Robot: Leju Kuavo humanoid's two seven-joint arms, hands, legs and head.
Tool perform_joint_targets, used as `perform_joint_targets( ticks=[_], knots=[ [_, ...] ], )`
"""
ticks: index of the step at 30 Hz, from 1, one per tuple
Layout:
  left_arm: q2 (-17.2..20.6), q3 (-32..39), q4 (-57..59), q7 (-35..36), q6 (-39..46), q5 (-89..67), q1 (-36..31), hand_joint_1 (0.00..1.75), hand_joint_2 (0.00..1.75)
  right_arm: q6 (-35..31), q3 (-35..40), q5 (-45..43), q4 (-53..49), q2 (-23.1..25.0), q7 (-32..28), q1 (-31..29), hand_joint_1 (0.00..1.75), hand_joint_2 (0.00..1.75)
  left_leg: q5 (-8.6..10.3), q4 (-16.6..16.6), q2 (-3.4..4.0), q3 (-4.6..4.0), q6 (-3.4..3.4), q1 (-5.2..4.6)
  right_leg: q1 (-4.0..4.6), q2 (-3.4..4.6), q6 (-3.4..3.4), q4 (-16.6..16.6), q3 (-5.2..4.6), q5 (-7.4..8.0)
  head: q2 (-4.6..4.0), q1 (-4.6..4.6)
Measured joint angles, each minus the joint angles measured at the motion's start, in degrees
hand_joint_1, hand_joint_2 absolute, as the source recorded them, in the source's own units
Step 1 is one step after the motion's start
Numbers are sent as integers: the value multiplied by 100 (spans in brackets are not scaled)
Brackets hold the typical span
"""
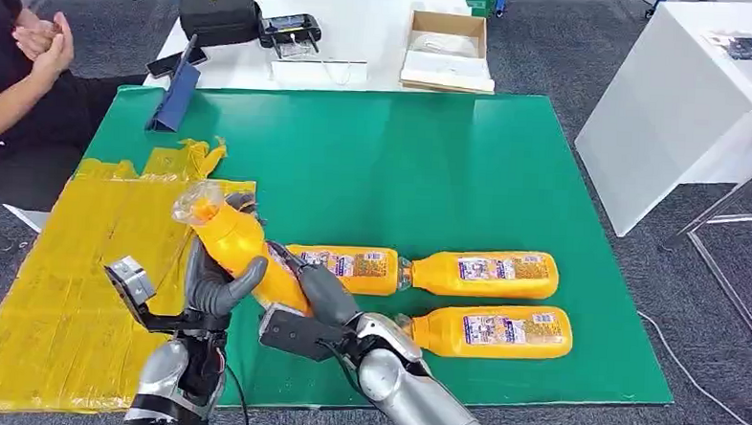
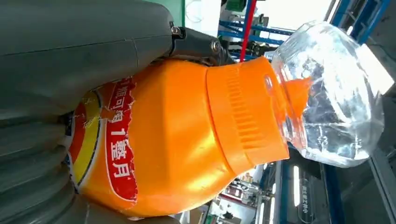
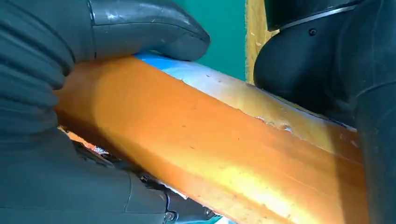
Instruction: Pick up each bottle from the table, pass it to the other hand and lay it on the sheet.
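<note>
Both the left hand [image 1: 218, 284] and right hand [image 1: 323, 292] grip one orange-filled bottle [image 1: 241, 248].

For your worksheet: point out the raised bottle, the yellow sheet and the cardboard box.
raised bottle [image 1: 232, 240], head view, orange body.
yellow sheet [image 1: 83, 257], head view, bare middle.
cardboard box [image 1: 448, 51], head view, inside floor.

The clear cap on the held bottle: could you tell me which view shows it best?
The left wrist view: the clear cap sits close and sharp over the orange neck. The head view shows it small, above the left hand. The right wrist view catches the bottle's body.
</note>
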Motion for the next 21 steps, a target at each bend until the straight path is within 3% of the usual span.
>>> perform_joint_targets(
  ticks=[14, 15, 16, 21],
  knots=[
    [0, -28, -118, -380, 278, -494, -1, 175, 175, -339, 20, 107, 31, -13, -48, -30, 175, 175, 0, 0, 1, 1, 0, 1, 1, 1, 0, 0, -1, 0, 0, 0],
    [0, -33, -133, -385, 280, -507, -1, 175, 175, -343, 20, 109, 17, -17, -48, -30, 159, 175, 0, 0, 1, 1, 0, 1, 1, 1, 0, 0, -1, 0, 0, -2],
    [0, -35, -153, -385, 280, -524, 0, 175, 175, -345, 20, 111, 15, -17, -48, -31, 0, 175, 0, 0, 1, 0, 0, 1, 1, 1, 0, 0, -1, 0, 0, -2],
    [0, -37, -243, -691, 899, -1135, -28, 175, 175, -799, 2, 344, -83, -61, -118, -30, 0, 175, 0, 0, 0, -1, 0, 1, 1, 1, 0, 0, -3, 0, 0, 0]
  ],
)
